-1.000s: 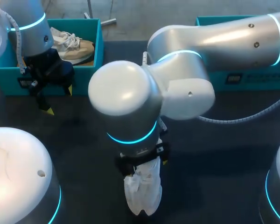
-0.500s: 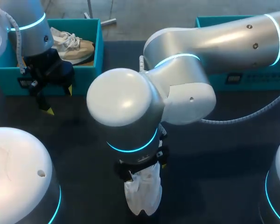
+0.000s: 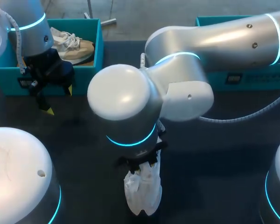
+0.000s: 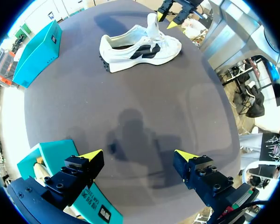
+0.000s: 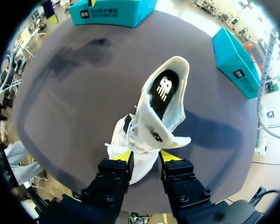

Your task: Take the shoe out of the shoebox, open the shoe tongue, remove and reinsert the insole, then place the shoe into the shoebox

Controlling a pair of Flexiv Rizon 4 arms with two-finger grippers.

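A white shoe [image 3: 142, 193] with dark side marks lies on the dark table near the front edge. Its black insole [image 5: 164, 88] shows inside the opening. My right gripper [image 3: 141, 164] comes down from above on the shoe's front part, and its yellow-tipped fingers stand close together on the raised white tongue [image 5: 142, 161]. From the left wrist view the shoe [image 4: 140, 46] lies far ahead, with the right gripper [image 4: 166, 19] at its upright tongue. My left gripper [image 3: 60, 100] hangs open and empty by the teal shoebox [image 3: 99, 46], far from the shoe.
The teal shoebox at the back left holds another pale shoe [image 3: 72, 44]. A second teal box [image 3: 252, 77] stands at the back right. My right arm's big elbow [image 3: 123, 100] covers the table's middle. Bare dark table [image 4: 130, 121] lies between the left gripper and the shoe.
My right gripper's fingers have drawn together from wide open onto the shoe's tongue, and the right arm shifted slightly. The left arm and the shoe have stayed in place.
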